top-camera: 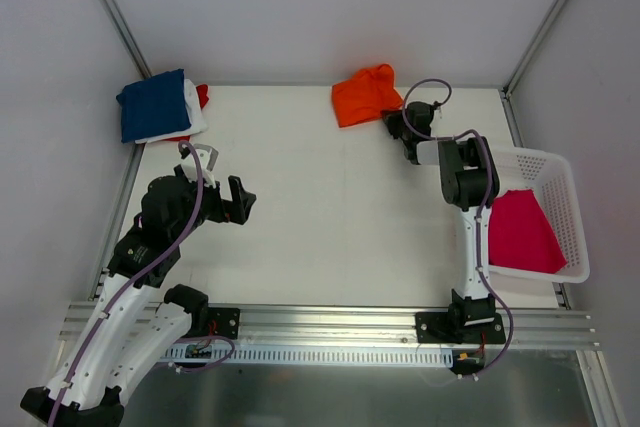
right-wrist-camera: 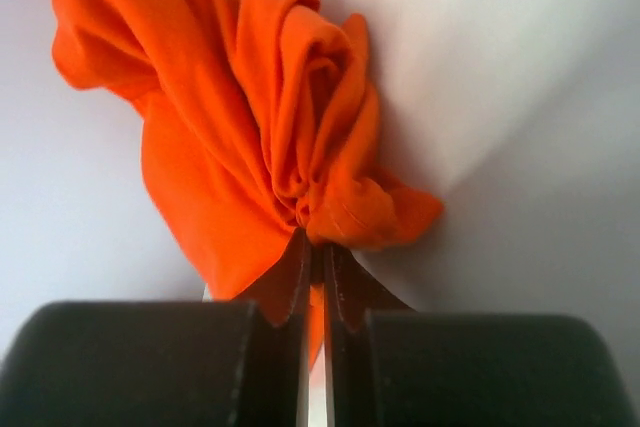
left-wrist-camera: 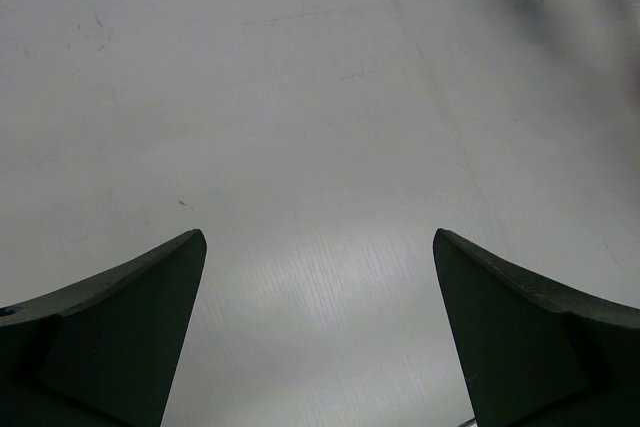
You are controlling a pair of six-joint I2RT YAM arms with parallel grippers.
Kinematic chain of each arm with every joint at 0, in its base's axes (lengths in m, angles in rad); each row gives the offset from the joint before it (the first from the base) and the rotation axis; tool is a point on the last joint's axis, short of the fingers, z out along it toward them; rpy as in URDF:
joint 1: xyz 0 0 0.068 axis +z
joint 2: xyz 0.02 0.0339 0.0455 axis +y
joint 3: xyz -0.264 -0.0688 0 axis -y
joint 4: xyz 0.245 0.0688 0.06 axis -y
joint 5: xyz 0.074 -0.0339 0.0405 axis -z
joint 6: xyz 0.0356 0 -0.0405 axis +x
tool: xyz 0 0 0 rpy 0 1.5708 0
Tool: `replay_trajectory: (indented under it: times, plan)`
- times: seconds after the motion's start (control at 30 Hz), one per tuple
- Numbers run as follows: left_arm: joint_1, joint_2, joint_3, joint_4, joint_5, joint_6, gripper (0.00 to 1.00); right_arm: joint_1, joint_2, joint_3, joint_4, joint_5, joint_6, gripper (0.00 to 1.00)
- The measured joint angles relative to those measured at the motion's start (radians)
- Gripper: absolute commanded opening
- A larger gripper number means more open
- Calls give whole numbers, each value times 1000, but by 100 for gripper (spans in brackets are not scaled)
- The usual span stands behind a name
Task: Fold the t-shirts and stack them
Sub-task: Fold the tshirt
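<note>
Right tool [right-wrist-camera: 318, 252]: closed tight on a bunched fold of the orange t-shirt [right-wrist-camera: 250, 117], with cloth pinched between the two dark fingers and gathered into a crumpled wad just beyond them. Orange t-shirt: unfolded, lying at the far edge of the surface [top-camera: 320, 197], right of centre, close to the back wall. Left tool [left-wrist-camera: 318, 239]: spread wide, nothing between the fingers, held over bare surface at the near left, well apart from every garment. Far left corner: small stack, with a navy t-shirt [top-camera: 153, 105] folded on top, a white t-shirt [top-camera: 196, 119] showing beneath along its right edge, and a red t-shirt [top-camera: 203, 95] peeking out at the far right of the stack. Right edge of the surface: white lattice basket [top-camera: 565, 197], just beside the right arm, with a magenta t-shirt [top-camera: 520, 232] lying loose inside it, not folded so far as can be told.
</note>
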Motion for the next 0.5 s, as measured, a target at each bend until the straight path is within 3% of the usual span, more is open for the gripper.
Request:
replay_trajectory:
  times: [0.5]
  plan:
    - [4, -15, 0, -1, -4, -1, 99, 187, -309, -55, -126, -84, -83, 0]
